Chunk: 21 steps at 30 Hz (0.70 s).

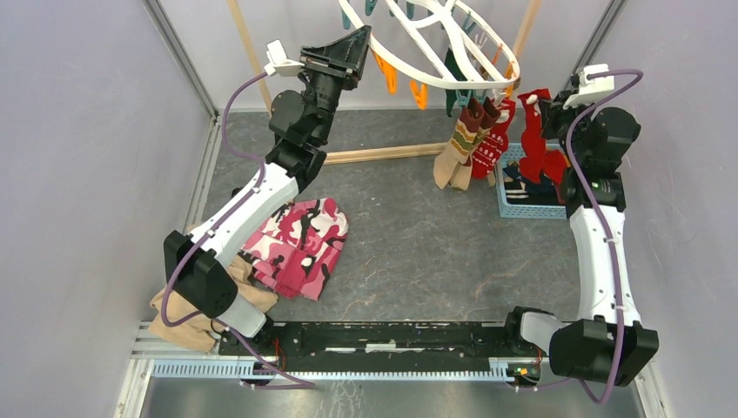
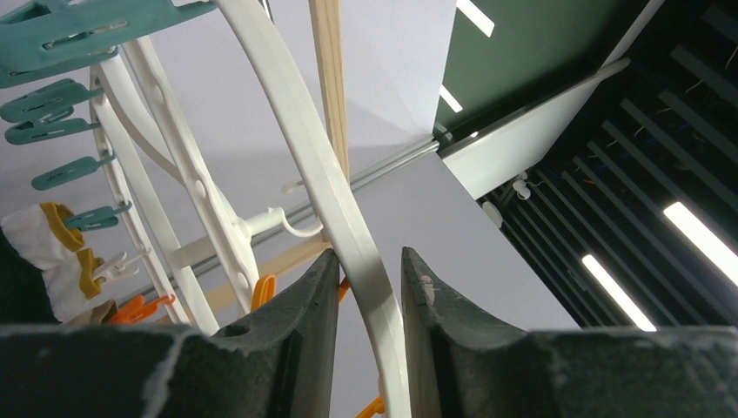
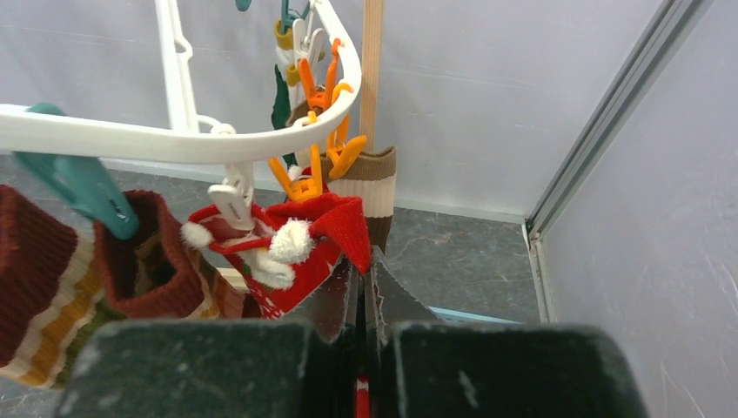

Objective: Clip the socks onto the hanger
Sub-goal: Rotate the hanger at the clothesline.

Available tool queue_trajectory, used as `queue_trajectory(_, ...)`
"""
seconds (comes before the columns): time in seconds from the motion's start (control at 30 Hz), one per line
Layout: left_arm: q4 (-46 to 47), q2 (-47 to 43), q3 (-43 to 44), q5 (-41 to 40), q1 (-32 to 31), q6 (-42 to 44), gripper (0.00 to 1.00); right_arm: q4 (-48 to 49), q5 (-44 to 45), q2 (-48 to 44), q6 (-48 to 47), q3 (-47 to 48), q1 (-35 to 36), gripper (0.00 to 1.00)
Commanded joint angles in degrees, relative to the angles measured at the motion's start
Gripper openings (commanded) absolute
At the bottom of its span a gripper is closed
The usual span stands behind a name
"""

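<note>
Our left gripper [image 2: 370,259], fingers parted, loosely straddles the hanger [image 2: 287,113] rim, seemingly to steady it, while our right gripper [image 3: 364,261] pinches the red sock [image 3: 335,222] up beside the orange clip [image 3: 300,185].

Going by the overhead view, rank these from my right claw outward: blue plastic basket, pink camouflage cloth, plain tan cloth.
1. Blue plastic basket, right side, just beneath the right claw.
2. Pink camouflage cloth, left of centre.
3. Plain tan cloth, far left, at the near edge.
</note>
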Motion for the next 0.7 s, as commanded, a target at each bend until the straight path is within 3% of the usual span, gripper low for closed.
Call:
queue_trajectory(0.0,0.46,-3.01,-1.01,3.91,-0.39,2.5,0.32,1.12,-1.3,-3.28,-1.8,-0.95,-0.89,0.0)
queue_trajectory(0.23,0.45,-4.04,-2.96,6.25,-0.48,3.61,0.26,-1.3,-2.57,-5.86,-2.69,-2.1,-2.3,0.0)
queue_trajectory(0.37,0.52,-4.71,-3.88,6.87,-0.59,5.06,0.26,-3.57,-7.58,-8.03,-3.38,-2.72,-2.84,0.0)
queue_trajectory(0.53,0.75,-4.86,-4.67,8.29,-0.55,6.25,0.26,-6.98,-21.86,-11.89,-9.09,-4.17,-2.9,0.0)
queue_trajectory(0.67,1.11,-4.83,-4.9,8.77,-0.53,7.01,0.26,-9.92,-38.13,-12.53,-15.04,-5.28,-2.8,0.0)
